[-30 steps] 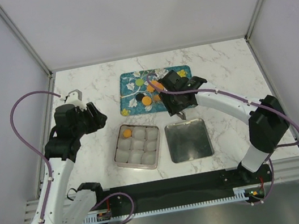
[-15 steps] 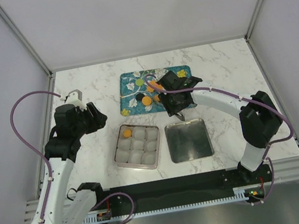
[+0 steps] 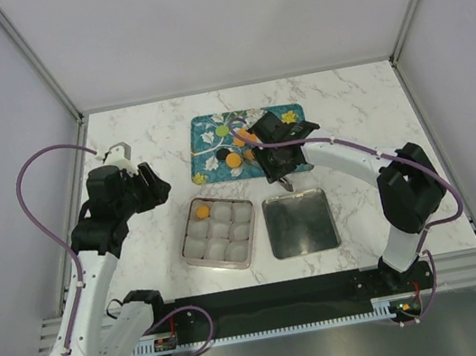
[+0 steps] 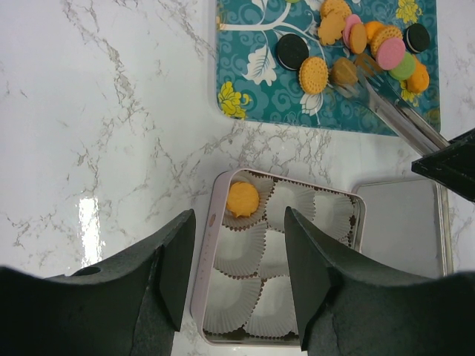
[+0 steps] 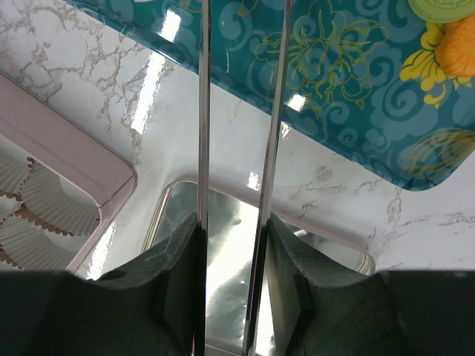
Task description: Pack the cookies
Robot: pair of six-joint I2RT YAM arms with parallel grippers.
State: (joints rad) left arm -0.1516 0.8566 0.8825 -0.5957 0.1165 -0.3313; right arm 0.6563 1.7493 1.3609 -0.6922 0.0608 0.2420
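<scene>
L arm [image 3: 94, 243] is near-left over the marble worktop [image 3: 346, 114]. L jaws are released, spread wide w/ nothing btwn them, hovering above the marble left of the tin [image 4: 202, 285].

The tin is square w/ a pinkish rim, lined w/ white paper cups [image 4: 245, 248] in a 3x3 grid. One orange cookie [image 4: 243, 199] lies in the far-left cup.

Just right of the tin, w/ a narrow strip of marble btwn, lies a square metal lid [image 4: 401, 222], shiny side up.

R arm [image 3: 354, 163] reaches in from the right, wrist over the teal tray's right part. R jaws are clenched on metal tongs [image 4: 401, 117]. Wrist view shows the 2 blades parallel w/ a gap btwn them, running out over the lid's corner, the marble & the near edge of the teal tray [image 4: 252, 104].

The tray lies flat beyond tin & lid. Tong tips sit right by a brownish-orange cookie [image 4: 344, 72]; can't tell if they pinch it. The rest of the cookies [image 4: 371, 33] bunch on the tray's far-right part, mostly orange & overlapping, w/ a pink cookie [image 4: 391, 53] & a green cookie [image 4: 404, 67] among them. A black cookie [image 4: 292, 51] lies a bit apart to the left, next to a scalloped orange one.
</scene>
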